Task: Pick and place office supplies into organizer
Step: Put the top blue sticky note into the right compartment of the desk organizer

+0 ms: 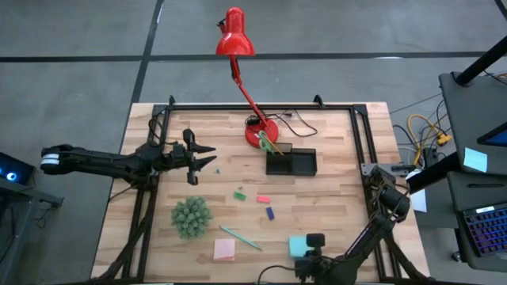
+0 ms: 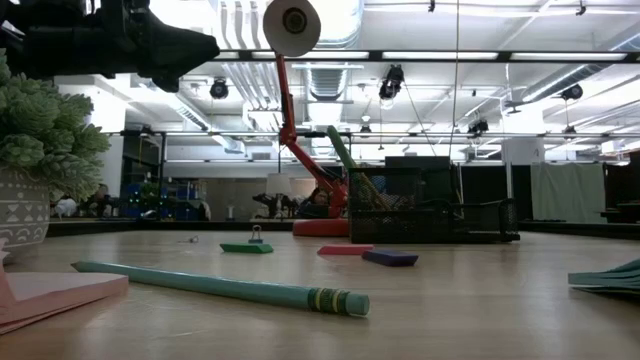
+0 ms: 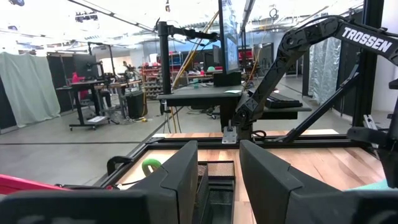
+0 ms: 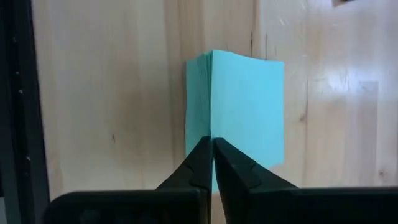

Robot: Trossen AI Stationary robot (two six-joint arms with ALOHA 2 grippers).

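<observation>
My left gripper (image 1: 207, 158) hangs open above the table's left half, pointing toward the black organizer (image 1: 291, 163). Green-handled scissors (image 1: 268, 143) and a pencil stand in the organizer. My right gripper (image 4: 213, 148) is at the near edge, shut above the light-blue sticky pad (image 1: 298, 246). The pink pad (image 1: 224, 250), teal pen (image 1: 240, 237) and the green (image 1: 239, 195), red-pink (image 1: 263, 199) and purple (image 1: 270, 213) pieces lie flat on the wood. My right gripper is over the light-blue pad, coming from above and pointing down. How many sheets, if any, sit between the fingertips I cannot tell. The pad lies on the table.
A fuzzy green ball (image 1: 191, 216) sits left of the pen. The red lamp's round base (image 1: 260, 134) stands just behind the organizer, and its arm reaches past the far edge. Black rails (image 1: 360, 134) frame the table's sides.
</observation>
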